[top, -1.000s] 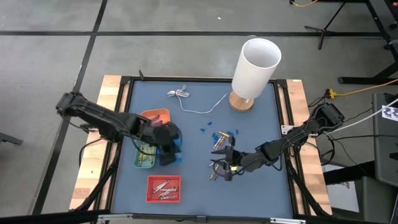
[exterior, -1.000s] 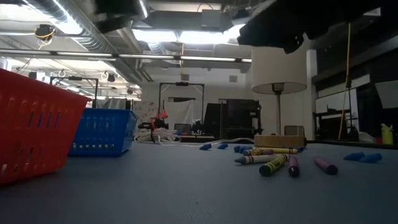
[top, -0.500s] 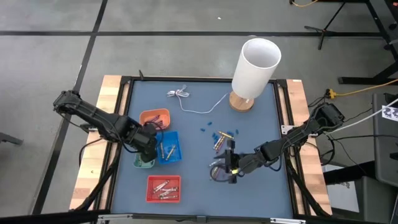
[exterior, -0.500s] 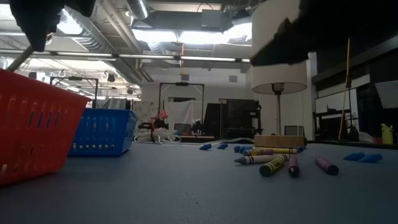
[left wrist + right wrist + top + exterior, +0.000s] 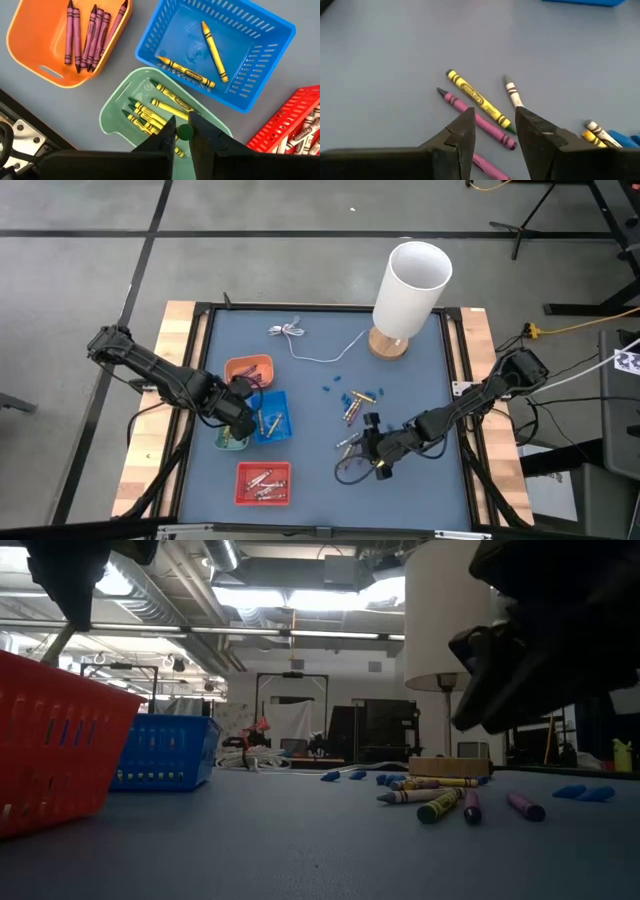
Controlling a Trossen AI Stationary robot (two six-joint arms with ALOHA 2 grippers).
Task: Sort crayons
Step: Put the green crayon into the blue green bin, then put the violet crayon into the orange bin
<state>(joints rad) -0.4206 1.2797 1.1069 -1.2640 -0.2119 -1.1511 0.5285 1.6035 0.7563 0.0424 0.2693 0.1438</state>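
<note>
My left gripper point(image 5: 240, 422) hovers over the green tray point(image 5: 120, 107), shut on a green crayon point(image 5: 186, 131) that I see end-on. The tray holds several yellow-green crayons point(image 5: 150, 114). The orange tray point(image 5: 37, 55) holds purple crayons, the blue basket point(image 5: 260, 55) two yellow ones, and the red basket point(image 5: 264, 482) whitish ones. My right gripper point(image 5: 492, 125) is open above loose crayons on the mat: a yellow one point(image 5: 477, 102), a pink one point(image 5: 475, 119) and a whitish one point(image 5: 512, 92). More loose crayons point(image 5: 352, 405) lie farther back. My left gripper pinches the green crayon point(image 5: 186, 131) between its two fingertips, coming from above. The crayon hangs below the fingers, slanted and lifted clear, as the low view shows point(image 5: 57, 643). Which part of its length the fingers are on, I cannot tell.
A white lamp point(image 5: 408, 290) on a wooden base stands at the far right. A thin white cable point(image 5: 300, 335) runs along the far side. Small blue bits point(image 5: 335, 390) lie near the loose crayons. The table has a raised black rim point(image 5: 200, 380).
My left gripper has gone from over the blue basket toward the table's left edge and now stands over the green tray, the crayon still hanging from it. My right gripper has shifted a little toward the near edge and right, above the loose crayons.
</note>
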